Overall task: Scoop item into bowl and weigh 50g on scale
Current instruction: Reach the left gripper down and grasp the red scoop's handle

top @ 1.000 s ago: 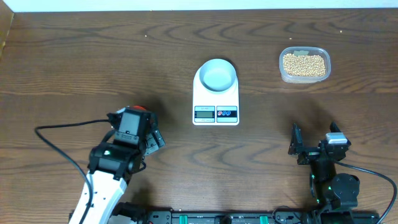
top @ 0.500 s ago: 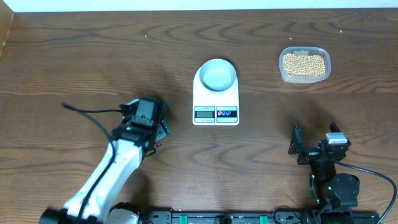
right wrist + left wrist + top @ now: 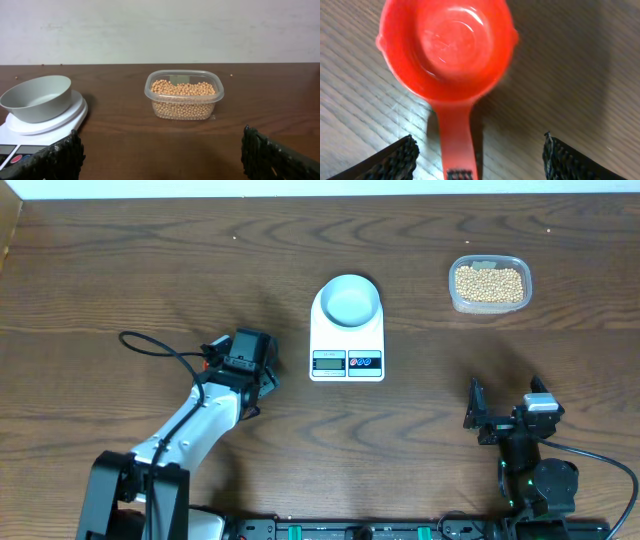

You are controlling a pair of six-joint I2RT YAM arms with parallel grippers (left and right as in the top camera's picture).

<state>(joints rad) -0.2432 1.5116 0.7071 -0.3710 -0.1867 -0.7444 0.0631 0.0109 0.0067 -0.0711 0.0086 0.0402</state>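
A: What sits on the table (image 3: pixel 120 270)?
B: The scale (image 3: pixel 347 342) at centre, the clear tub (image 3: pixel 489 309) back right, the bowl (image 3: pixel 348 302) on the scale.
A: Grippers?
B: Left gripper (image 3: pixel 479 146) spread astride the red scoop (image 3: pixel 447 47)'s handle, not touching it. Right gripper (image 3: pixel 161 137) spread wide, holding nothing. The beans (image 3: pixel 488 284) lie in the tub.

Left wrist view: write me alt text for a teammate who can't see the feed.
An empty red scoop lies on the dark wooden table, cup facing up, its handle pointing toward the camera. The two black fingers stand wide apart on either side of the handle, not touching it.
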